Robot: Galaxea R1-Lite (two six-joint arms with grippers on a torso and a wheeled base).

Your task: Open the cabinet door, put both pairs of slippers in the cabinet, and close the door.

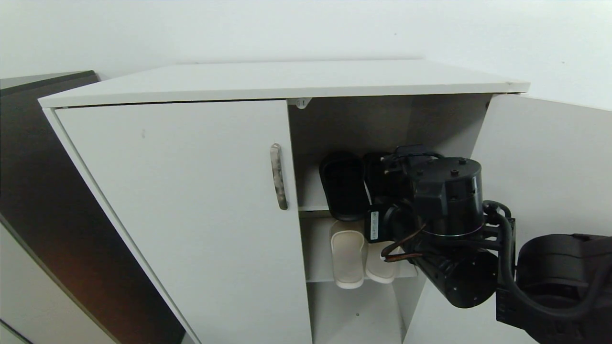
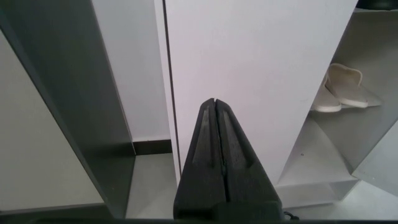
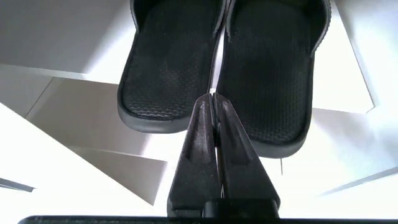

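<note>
Black slippers (image 1: 343, 186) and white slippers (image 1: 348, 258) sit in the cabinet (image 1: 287, 83); draw the closed, empty right claw (image 3: 213, 94) straight out, then swing the door (image 1: 550, 157) shut.

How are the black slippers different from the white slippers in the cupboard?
The black slippers sit on the upper shelf; the white slippers sit on the shelf below. The black pair has the right gripper close in front; the white pair has none near. Both pairs lie side by side inside the open cabinet.

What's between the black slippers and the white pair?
A shelf board: black slippers rest on it, white slippers one shelf below, per the head view.
</note>
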